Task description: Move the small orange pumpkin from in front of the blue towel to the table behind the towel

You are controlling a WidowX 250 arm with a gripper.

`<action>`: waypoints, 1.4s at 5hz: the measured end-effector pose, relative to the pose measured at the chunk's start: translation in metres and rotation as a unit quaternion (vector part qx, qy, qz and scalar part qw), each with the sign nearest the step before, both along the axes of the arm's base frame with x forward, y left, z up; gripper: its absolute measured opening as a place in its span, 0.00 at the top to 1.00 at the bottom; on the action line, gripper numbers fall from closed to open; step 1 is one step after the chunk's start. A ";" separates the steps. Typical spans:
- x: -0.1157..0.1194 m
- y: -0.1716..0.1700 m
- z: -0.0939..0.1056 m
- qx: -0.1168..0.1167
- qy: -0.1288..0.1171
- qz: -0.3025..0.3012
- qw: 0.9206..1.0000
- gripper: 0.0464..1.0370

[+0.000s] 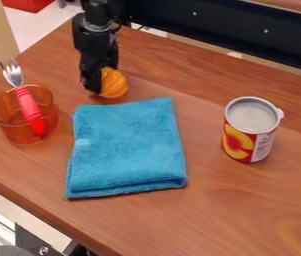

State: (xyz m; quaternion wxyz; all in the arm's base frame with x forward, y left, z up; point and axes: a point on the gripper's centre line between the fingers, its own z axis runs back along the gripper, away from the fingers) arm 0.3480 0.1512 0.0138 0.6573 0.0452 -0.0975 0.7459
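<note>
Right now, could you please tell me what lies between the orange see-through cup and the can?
A folded blue cloth lies between the cup and the can, as the camera view shows.

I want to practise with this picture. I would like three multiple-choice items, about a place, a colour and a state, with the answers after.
1. Which thing is right at the lower end of the gripper?
A) The can
B) The glass with the fork
C) The ridged orange object

2. What colour is the handle of the fork?
A) Red
B) Green
C) Black

3. How does the blue cloth lie?
A) Crumpled in a ball
B) Folded and flat
C) Hanging over the table edge

Answers:
1: C, the orange object sits right beside the gripper's tip, behind the cloth.
2: A, the handle that leans in the orange see-through cup is red.
3: B, its layers show along the near edge, and it lies spread on the table.
</note>
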 end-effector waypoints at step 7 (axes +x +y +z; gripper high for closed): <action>-0.012 -0.051 0.059 0.022 -0.013 -0.243 0.970 0.04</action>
